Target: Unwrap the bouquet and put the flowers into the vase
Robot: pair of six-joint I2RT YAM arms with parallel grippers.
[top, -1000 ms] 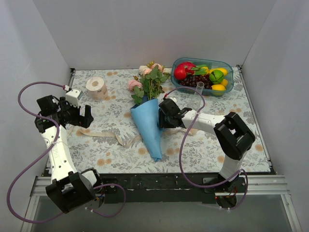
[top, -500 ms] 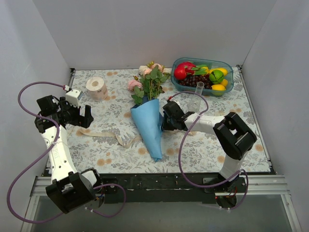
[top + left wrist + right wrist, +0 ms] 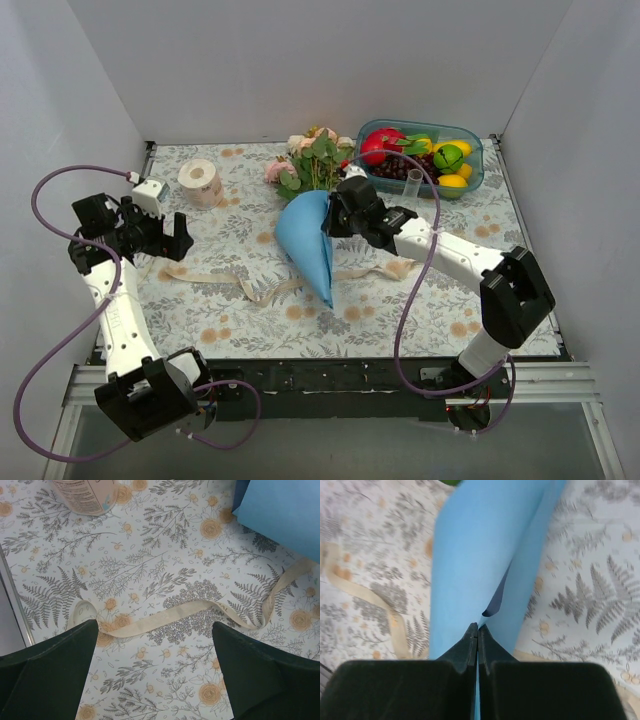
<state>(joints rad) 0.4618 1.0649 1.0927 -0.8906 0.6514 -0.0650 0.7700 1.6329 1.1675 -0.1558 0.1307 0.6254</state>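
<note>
- the right arm [image 3: 455, 255] reaches across the counter [image 3: 470, 310], which is covered in a cloth printed with grey ferns and orange blossoms. its dark jaws are pressed together, pinching a thin edge of smooth, matte blue wrapping paper [image 3: 470, 555].
- that paper is rolled into the cone of the bouquet [image 3: 306, 240]. the cone's wide mouth is at the right jaws, and its pointed tip lies nearer the arm bases.
- in the right wrist view, a dark fold gapes between two layers of the paper just ahead of the jaw tips.
- the flowers [image 3: 312, 160], soft pink and cream roses with small green leaves, bunch just beyond the right jaws at the cone's mouth.
- the vase [image 3: 414, 183], a narrow clear glass tube, stands upright to the right of the right jaws. it is just beside the near wall of a translucent teal oblong tray [image 3: 478, 150] filled with glossy red, green and yellow fruit.
- the left arm [image 3: 110, 300] holds its jaws spread wide above the counter.
- under the left jaws a flat cream ribbon [image 3: 170, 616] lies loose and wavy, running towards the blue paper.
- a squat pale roll [image 3: 203, 182] stands beyond the left jaws.
</note>
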